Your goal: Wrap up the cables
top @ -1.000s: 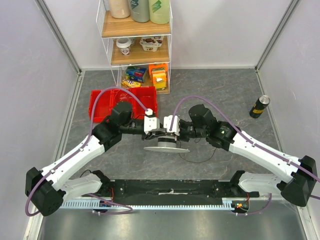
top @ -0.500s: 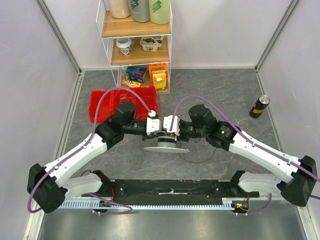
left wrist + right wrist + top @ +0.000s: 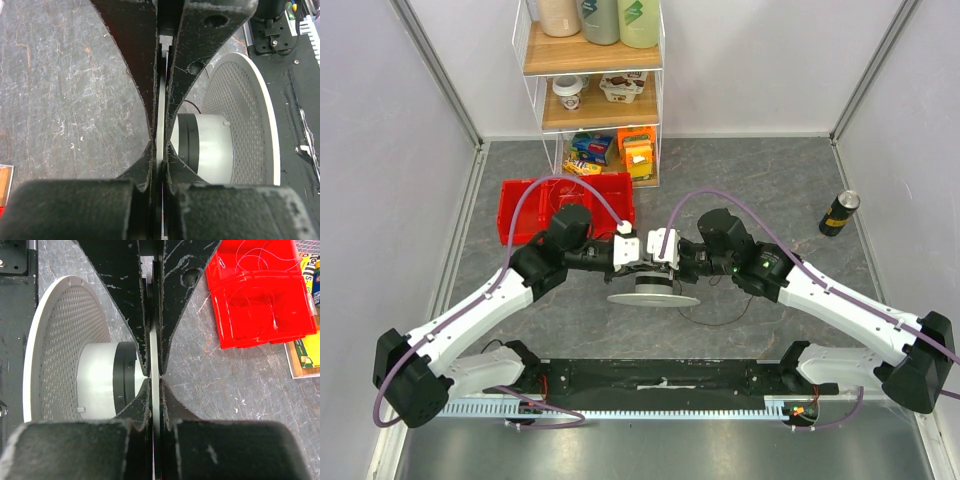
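Left pincer [image 3: 161, 100], right pincer [image 3: 155, 340], both tight on one spool [image 3: 653, 297]; one cable [image 3: 720, 322].

Arms: 2, left arm [image 3: 480, 305] and right arm [image 3: 840, 305]; white shells, black joints.
Hoses: 1 purple hose per arm, left hose [image 3: 556, 180], right hose [image 3: 715, 193].
Wrists: white boxy blocks, left wrist block [image 3: 623, 247], right wrist block [image 3: 666, 246].
Fingers: matte black, tapering, scratched grey, round holes; left fingers [image 3: 200, 60], right fingers [image 3: 120, 290].
Bases: black, rounded, left base [image 3: 405, 385], right base [image 3: 920, 372].

The spool [image 3: 670, 298] sits central, the cables [image 3: 717, 322] just right of it, tray [image 3: 520, 205] behind-left, can [image 3: 839, 213] far right
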Controlling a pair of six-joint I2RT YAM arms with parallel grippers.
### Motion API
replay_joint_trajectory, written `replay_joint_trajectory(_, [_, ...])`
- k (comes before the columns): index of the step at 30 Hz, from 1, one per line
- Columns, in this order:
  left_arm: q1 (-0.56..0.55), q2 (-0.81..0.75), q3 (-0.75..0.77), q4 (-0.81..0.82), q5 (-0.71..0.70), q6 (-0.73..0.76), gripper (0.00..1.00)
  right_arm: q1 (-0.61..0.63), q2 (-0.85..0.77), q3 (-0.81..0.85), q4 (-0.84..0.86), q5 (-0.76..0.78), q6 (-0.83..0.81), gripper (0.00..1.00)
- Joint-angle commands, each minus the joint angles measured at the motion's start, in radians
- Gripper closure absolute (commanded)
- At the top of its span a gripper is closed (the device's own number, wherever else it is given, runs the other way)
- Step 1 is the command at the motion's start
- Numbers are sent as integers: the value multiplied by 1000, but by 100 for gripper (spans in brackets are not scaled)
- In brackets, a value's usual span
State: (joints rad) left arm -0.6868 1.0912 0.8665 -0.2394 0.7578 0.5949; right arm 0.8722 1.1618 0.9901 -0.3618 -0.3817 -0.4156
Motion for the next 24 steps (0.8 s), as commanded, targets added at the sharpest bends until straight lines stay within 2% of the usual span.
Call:
replay_joint_trajectory(1, [6, -27, 26, 43, -63, -121, 98, -6, -44, 41, 77, 6, 43, 100])
replay_joint_trajectory(4, [6, -17, 34, 51, -37, -133, 96, -6, -39, 39, 78, -11, 44, 100])
replay_joint_trajectory(6, [3, -5, 37, 58, -35, -144, 85, -6, -39, 41, 86, -11, 44, 100])
replay_joint_trajectory(10, [4, 9, 39, 35, -34, -101, 82, -6, -40, 42, 90, -2, 44, 100])
replay_joint_trajectory(17, [3, 4, 17, 31, -35, -56, 87, -6, -48, 32, 95, -3, 44, 100])
replay_joint_trajectory(18, [4, 6, 19, 29, -32, -53, 89, -6, -47, 33, 98, -5, 46, 100])
replay_joint_trajectory(19, [4, 6, 17, 29, -29, -56, 96, -6, -45, 32, 98, -6, 49, 100])
replay_joint_trajectory(22, [4, 3, 8, 54, -35, -121, 98, -7, -42, 30, 101, -5, 54, 100])
replay_joint_trajectory(23, [6, -1, 6, 48, -29, -124, 98, -7, -42, 28, 101, 0, 60, 99])
replay_joint_trajectory(24, [4, -8, 2, 46, -28, -133, 98, -12, -40, 30, 98, -2, 72, 87])
